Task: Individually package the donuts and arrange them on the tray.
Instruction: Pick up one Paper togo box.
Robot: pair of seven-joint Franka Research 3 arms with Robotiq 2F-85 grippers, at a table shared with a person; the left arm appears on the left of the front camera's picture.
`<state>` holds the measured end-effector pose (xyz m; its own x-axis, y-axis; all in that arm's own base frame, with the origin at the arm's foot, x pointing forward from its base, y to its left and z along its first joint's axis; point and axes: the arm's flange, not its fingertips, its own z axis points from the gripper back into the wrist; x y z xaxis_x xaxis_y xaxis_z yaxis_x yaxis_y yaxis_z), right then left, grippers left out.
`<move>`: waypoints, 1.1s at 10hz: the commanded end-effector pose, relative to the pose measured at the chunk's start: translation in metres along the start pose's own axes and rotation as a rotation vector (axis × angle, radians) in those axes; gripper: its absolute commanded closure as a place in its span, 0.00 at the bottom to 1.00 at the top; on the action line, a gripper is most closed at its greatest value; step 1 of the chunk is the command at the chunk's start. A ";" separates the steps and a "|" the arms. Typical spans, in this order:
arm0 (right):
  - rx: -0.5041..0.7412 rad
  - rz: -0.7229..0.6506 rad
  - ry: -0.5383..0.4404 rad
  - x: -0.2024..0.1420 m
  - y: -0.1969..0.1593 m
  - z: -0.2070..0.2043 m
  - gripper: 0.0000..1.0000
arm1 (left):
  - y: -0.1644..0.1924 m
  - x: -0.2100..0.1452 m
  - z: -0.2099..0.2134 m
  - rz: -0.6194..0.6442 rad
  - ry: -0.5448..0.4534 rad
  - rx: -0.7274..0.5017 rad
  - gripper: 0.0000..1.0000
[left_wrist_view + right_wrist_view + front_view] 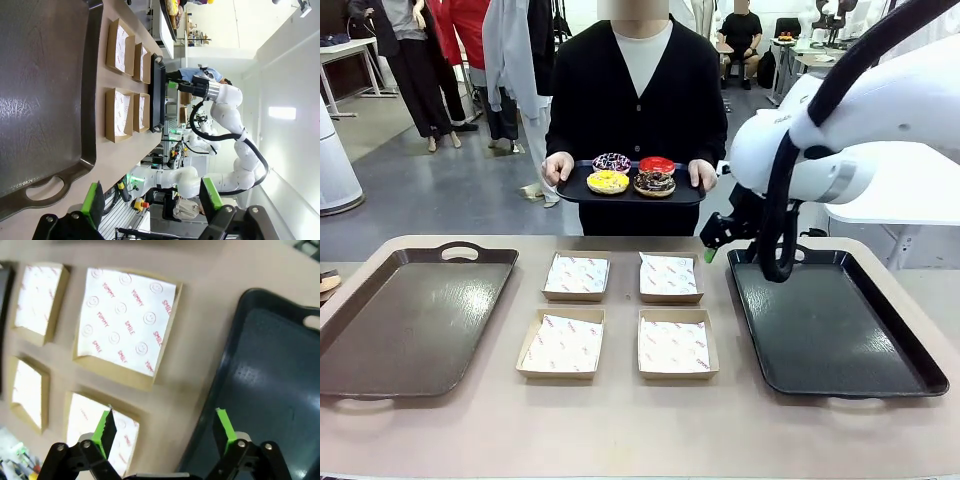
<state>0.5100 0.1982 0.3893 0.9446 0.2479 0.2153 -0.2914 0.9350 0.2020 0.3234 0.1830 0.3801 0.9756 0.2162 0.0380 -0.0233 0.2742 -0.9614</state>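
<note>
Four donuts [631,175] on a far black plate [688,198], well apart from the empty, wide-open right gripper [162,425].

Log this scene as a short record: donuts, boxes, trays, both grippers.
donuts: four, on a dark serving tray held by the person at the far side; none packaged yet
boxes: four, paper-lined, two by two at mid-table
brown tray: on the table, robot's left
black tray: on the table, robot's right
left gripper: open, holding nothing
right gripper: open, holding nothing, near the black tray's far left corner
</note>
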 end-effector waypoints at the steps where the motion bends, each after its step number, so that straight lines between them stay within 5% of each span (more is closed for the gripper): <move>1: -0.039 -0.023 -0.009 0.014 0.009 -0.022 0.00 | -0.002 -0.001 0.001 -0.001 0.003 -0.008 0.00; 11: -0.014 -0.007 -0.002 0.013 0.008 -0.036 0.00 | -0.002 -0.001 0.001 -0.001 0.003 -0.008 0.00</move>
<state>0.5283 0.2194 0.3603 0.9461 0.2391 0.2183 -0.2823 0.9394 0.1944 0.3234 0.1830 0.3801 0.9756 0.2162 0.0379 -0.0234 0.2741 -0.9614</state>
